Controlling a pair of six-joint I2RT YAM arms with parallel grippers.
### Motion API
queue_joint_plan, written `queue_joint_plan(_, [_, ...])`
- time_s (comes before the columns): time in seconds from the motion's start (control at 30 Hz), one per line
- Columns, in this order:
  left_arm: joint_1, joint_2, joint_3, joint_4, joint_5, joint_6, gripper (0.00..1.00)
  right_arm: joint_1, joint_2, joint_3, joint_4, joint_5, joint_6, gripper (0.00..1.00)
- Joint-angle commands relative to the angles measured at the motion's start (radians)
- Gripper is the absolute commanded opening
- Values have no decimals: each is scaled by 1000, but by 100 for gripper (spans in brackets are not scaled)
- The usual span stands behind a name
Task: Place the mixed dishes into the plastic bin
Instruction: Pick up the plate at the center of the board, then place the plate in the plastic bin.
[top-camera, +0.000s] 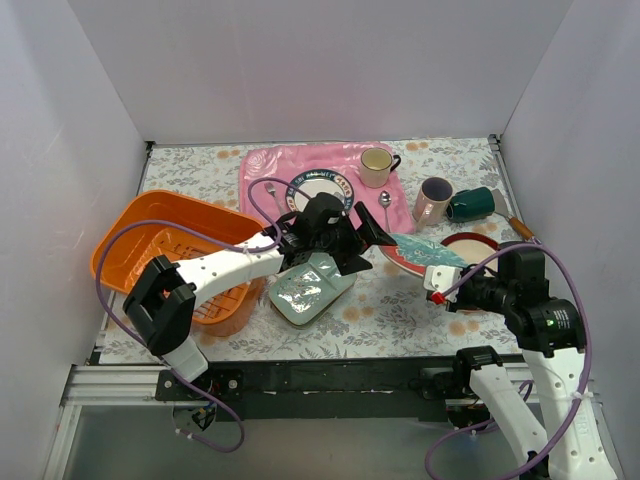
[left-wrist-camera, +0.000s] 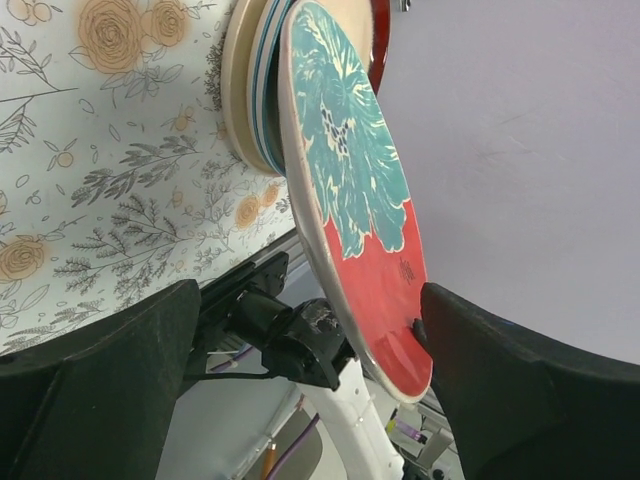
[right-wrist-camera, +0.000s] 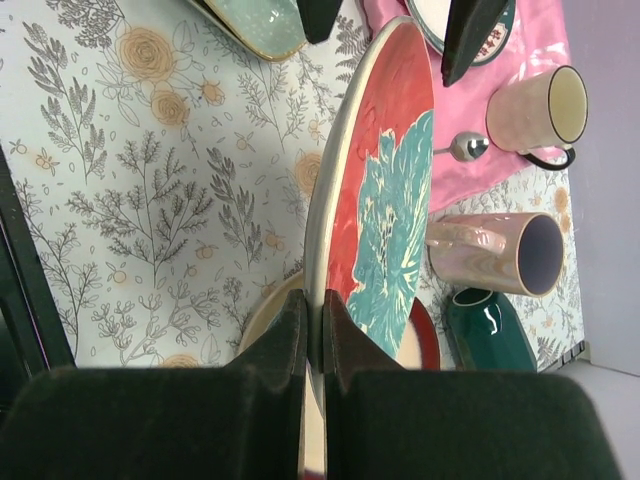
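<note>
Handing over, by the look of it | right tool (right-wrist-camera: 315, 310) clenched on the near rim of the red round plate with teal flower (right-wrist-camera: 385, 200), tilting it on edge to present it | left tool (left-wrist-camera: 310, 330) released, jaws straddling the far rim, not yet gripping | orange plastic rectangular bin (top-camera: 150, 215) well to the left of the left tool

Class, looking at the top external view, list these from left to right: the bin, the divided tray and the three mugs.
orange bin → pale green tray → cream-yellow mug → pink mug → dark green mug
</note>
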Motion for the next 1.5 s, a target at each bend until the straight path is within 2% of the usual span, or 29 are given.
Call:
queue_joint_plan(0.0, [-20, -7, 25, 28, -13, -240, 82, 2, -27, 58, 156, -87, -108, 1])
queue_joint_plan(0.2, [-29, -12, 25, 36, -13, -232, 59, 2, -33, 52, 156, -142, -113, 1])
queue_joint_plan(0.33, [-29, -30, -3, 87, 4, -226, 28, 2, -41, 42, 155, -174, -113, 1])
queue_joint_plan(0.37, [-29, -39, -9, 94, 2, -223, 9, 2, -42, 42, 155, -179, -114, 1])
queue_joint_plan(0.4, [-29, -50, -13, 97, -7, -214, 1, 2, -45, 40, 151, -191, -119, 1])
queue_joint_plan(0.6, [-20, -197, -49, 71, -88, -148, 0, 2, -75, 39, 167, -207, -38, 2])
queue_joint_plan(0.7, [0, -310, -87, 84, -145, -105, 0, 2, -87, 49, 219, -219, 80, 36])
queue_joint_plan(0.73, [9, -337, -102, 94, -154, -91, 0, 2, -91, 49, 237, -220, 112, 64])
queue_joint_plan(0.77, [32, -371, -111, 93, -174, -73, 0, 2, -92, 52, 280, -222, 154, 78])
queue_joint_plan(0.83, [63, -450, -130, 67, -183, -44, 0, 2, -90, 55, 320, -223, 250, 90])
queue_joint_plan(1.07, [242, -633, -145, -27, -229, 77, 0, 2, -55, 60, 457, -205, 479, 95])
queue_joint_plan(1.2, [313, -690, -138, -71, -263, 168, 0, 3, -36, 25, 547, -133, 596, 95])
queue_joint_plan(1.3, [350, -719, -95, -141, -341, 214, 0, 2, -12, -3, 584, -70, 686, 96])
queue_joint_plan(1.47, [370, -785, -38, -247, -586, 286, 0, 2, -3, -49, 632, -20, 745, 98])
